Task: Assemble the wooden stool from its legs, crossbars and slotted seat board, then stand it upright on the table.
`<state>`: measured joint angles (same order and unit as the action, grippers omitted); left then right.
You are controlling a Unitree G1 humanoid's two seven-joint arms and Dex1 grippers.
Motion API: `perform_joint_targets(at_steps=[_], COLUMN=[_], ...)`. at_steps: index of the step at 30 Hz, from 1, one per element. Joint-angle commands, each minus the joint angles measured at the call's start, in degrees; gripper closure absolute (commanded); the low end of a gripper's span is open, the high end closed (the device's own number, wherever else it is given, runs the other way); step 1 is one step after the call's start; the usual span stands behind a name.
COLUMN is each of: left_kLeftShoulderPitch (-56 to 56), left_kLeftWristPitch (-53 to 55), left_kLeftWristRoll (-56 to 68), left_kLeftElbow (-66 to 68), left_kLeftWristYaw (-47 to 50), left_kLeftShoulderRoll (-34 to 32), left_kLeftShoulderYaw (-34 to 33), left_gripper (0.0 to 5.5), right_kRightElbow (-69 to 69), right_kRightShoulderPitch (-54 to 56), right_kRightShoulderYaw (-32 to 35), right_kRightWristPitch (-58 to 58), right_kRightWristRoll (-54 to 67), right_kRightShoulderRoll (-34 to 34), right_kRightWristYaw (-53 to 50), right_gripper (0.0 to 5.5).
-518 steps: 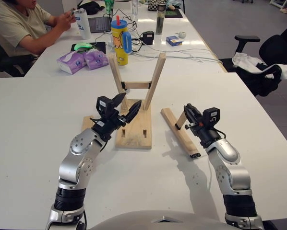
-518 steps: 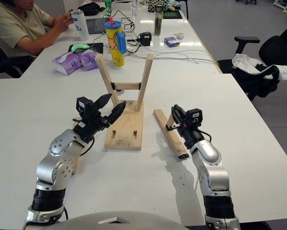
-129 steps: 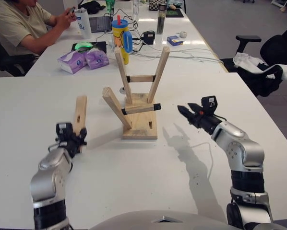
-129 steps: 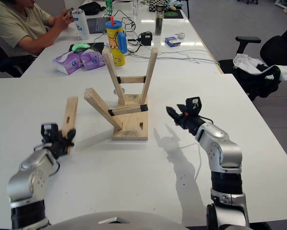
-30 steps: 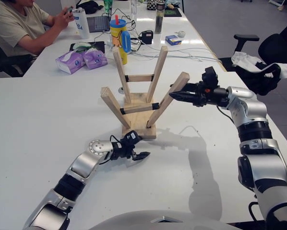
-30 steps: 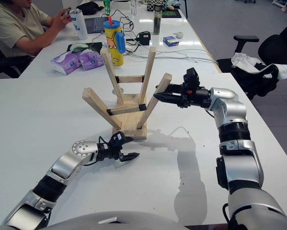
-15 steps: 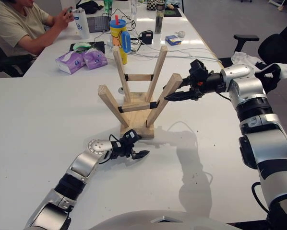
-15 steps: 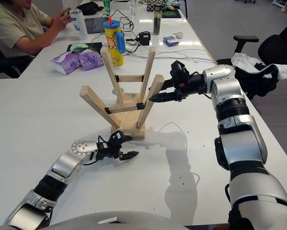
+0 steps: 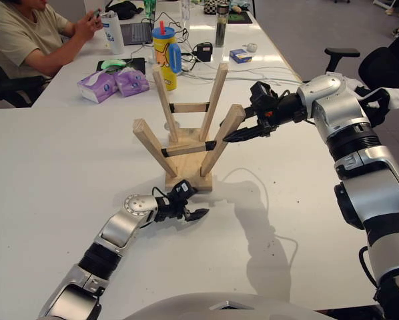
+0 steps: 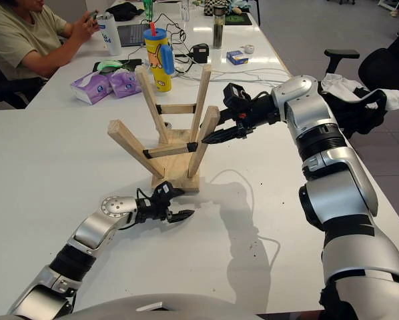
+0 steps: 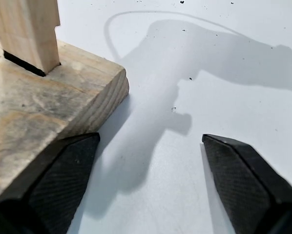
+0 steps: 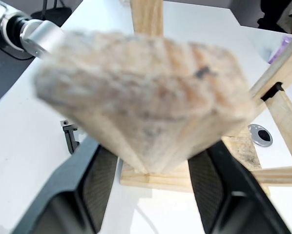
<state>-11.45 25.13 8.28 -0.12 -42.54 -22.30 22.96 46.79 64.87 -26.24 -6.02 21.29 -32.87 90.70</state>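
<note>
Seat board [image 9: 189, 177] is partly covered by 1 finger [image 11: 63, 180] of the wide-open, empty left gripper [image 11: 148, 165]; the right gripper [image 9: 231, 137] clamps 1 leg [image 9: 221, 141] above that board, on a white table [image 9: 53, 167].

Four legs [image 9: 165, 103], two crossbars [image 9: 189, 107] and one seat board [image 9: 201, 181] are counted. Two tissue packs [image 9: 98, 85] and one yellow cup [image 9: 165, 53] are seen

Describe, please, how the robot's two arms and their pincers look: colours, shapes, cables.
The left arm and right arm are rounded silver-grey shells joined by black ribbed rings. The left pincer and right pincer are black, each with two long pointed fingers; the inner pads have a fine cross-hatched texture. A thin black cable loops at the left wrist.
</note>
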Motion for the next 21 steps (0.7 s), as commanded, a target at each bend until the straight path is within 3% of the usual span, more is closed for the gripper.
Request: perform_joint_targets(at_steps=[1,9,13,17,21], left_kLeftShoulderPitch=[1.3,0.0,0.1,5.1,10.3], left_kLeftWristPitch=[1.5,0.5,-1.5,-11.5,-28.8], left_kLeftWristRoll=[-1.5,-2.1,-1.7,-1.1,-8.1], left_kLeftElbow=[2.0,4.5,4.8,-4.1,-21.7], left_kLeftWristYaw=[0.9,1.0,2.2,7.2,16.7], left_kLeftShoulderRoll=[0.0,0.9,1.7,3.9,4.9], left_kLeftShoulderYaw=[0.1,0.0,-1.8,-7.0,-13.1], left_gripper=[1.6,1.6,1.6,1.6,1.6], right_kRightElbow=[-2.2,6.3,4.1,1.1,-1.9], right_kRightShoulderPitch=[-3.1,0.8,-2.0,-4.0,-6.0], right_kRightShoulderYaw=[-3.3,2.5,1.6,2.2,1.9], right_kRightWristPitch=[-2.5,-12.0,-9.7,-9.3,-10.7], right_kRightWristRoll=[-0.6,-3.5,-8.3,-10.0,-11.5], right_kRightShoulderRoll=[2.8,8.9,8.4,8.2,7.9], right_kRightWristYaw=[1.8,0.5,-0.1,-1.8,-4.0], right_gripper=[3.43,3.43,3.43,3.43,3.43])
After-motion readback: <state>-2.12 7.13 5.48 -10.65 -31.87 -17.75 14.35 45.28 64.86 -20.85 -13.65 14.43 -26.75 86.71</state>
